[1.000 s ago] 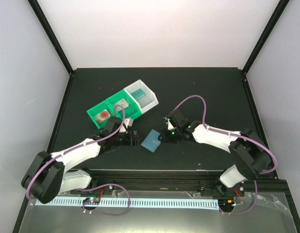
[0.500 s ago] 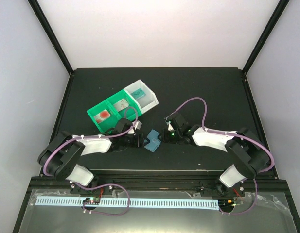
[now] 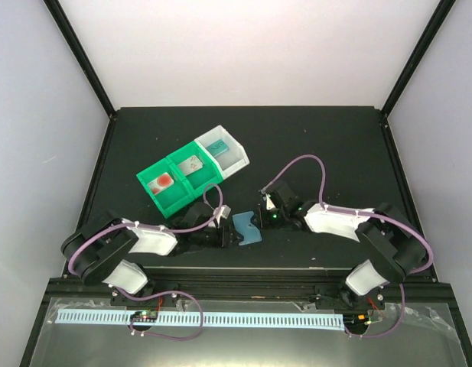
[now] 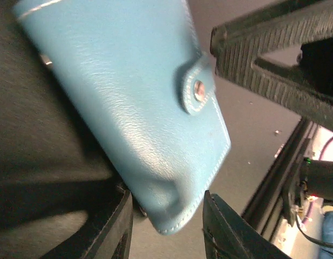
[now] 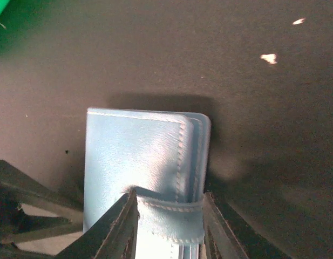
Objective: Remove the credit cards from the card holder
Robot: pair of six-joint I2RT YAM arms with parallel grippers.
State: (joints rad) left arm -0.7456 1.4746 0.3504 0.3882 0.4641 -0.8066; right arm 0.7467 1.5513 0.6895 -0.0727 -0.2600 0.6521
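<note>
The card holder (image 3: 249, 229), a slate-blue folded wallet, sits between the two arms near the table's front middle. My left gripper (image 3: 229, 234) comes at it from the left. In the left wrist view the jaws of my left gripper (image 4: 166, 226) press on a corner of the card holder (image 4: 128, 97), which is dented there. My right gripper (image 3: 263, 219) comes from the right. In the right wrist view my right gripper (image 5: 169, 221) is part open over the snap-strap end of the card holder (image 5: 134, 151). The holder is folded shut, so the credit cards are hidden.
A green tray (image 3: 163, 195) and a white tray (image 3: 237, 160) stand joined at the back left, with small items inside. The black rail of the table's front edge (image 3: 243, 271) runs just below the grippers. The right gripper's dark fingers (image 4: 263, 48) show in the left wrist view.
My left gripper has moved right to the holder and its jaws have narrowed onto a corner. The holder has shifted slightly toward the front and right. The right gripper stays part open at the holder.
</note>
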